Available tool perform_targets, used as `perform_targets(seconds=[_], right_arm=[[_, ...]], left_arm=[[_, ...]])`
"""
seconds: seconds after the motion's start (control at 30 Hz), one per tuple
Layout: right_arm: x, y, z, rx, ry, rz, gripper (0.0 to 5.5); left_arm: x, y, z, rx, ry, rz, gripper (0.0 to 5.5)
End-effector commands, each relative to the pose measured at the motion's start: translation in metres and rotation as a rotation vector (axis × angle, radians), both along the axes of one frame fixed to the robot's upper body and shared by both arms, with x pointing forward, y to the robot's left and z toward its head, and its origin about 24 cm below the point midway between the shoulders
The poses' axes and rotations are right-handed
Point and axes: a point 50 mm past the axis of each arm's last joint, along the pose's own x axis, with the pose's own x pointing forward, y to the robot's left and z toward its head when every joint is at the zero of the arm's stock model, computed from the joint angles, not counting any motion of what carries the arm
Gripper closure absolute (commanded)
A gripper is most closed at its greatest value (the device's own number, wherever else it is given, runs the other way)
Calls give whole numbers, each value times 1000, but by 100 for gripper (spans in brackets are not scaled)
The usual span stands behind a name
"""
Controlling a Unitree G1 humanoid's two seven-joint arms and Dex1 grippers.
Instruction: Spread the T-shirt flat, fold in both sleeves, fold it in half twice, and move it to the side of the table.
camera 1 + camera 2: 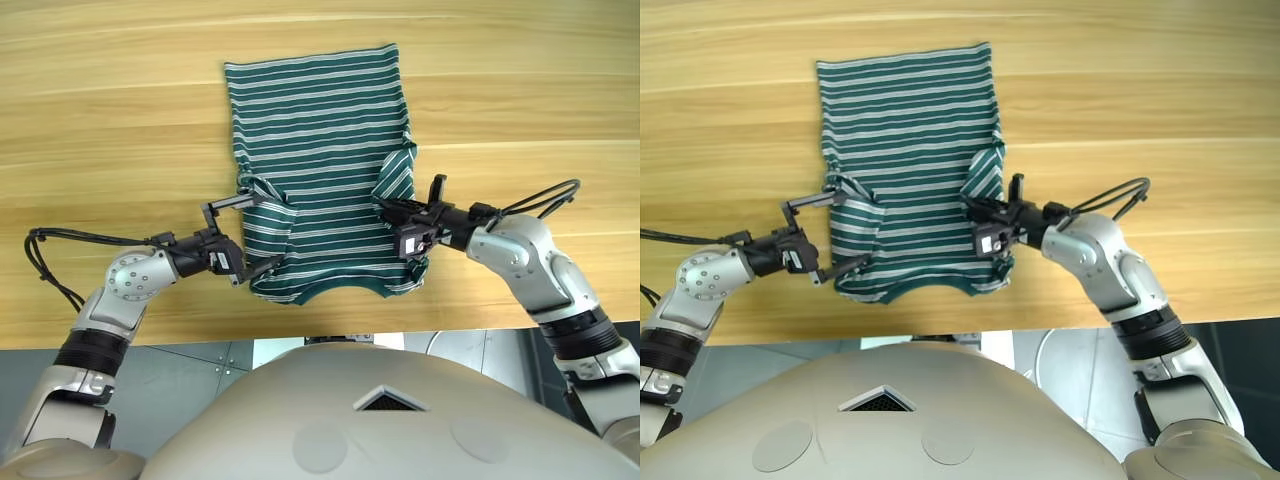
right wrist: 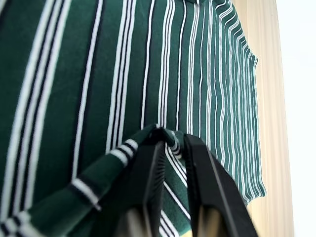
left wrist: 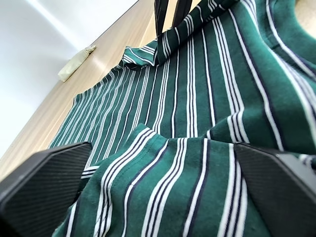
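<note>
Item: T-shirt [image 1: 320, 120], green with white stripes, lying on the wooden surface [image 1: 100, 100], hem at the far end, collar nearest the robot.

Step in hand: folding in the sleeves, judged.
- Right sleeve [image 1: 400, 175]: lifted over the shirt's body.
- Right hand [image 1: 392, 212]: at the shirt's right edge, fingers pinched onto that sleeve's fold.
- Left sleeve [image 1: 262, 200]: already turned inward.
- Left hand [image 1: 252, 232]: at the shirt's left edge, fingers spread wide, fabric between them, nothing gripped.

Next move calls for: laying the right sleeve flat on the shirt's body and letting go.

Containers: the shirt lies directly on the surface.
</note>
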Motion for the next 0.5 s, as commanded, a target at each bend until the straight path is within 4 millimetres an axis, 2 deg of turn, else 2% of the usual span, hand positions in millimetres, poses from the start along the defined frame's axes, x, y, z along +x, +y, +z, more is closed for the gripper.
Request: perform_targets(seconds=[0.03, 0.23, 0.33, 0.43, 0.5], right_arm=[[6, 4, 6, 54, 9, -22, 406], [10, 14, 22, 204, 27, -51, 307], [11, 13, 44, 345, 18, -68, 245], [19, -15, 64, 354, -57, -155, 188], [18, -37, 66, 280, -83, -204, 155]], left_arm=[[-7, 2, -15, 71, 84, -2, 10], [-8, 1, -15, 69, 86, -3, 10], [-8, 0, -16, 68, 86, -5, 10], [-9, 1, -19, 69, 91, -4, 10], [-9, 0, -20, 68, 91, -3, 10]])
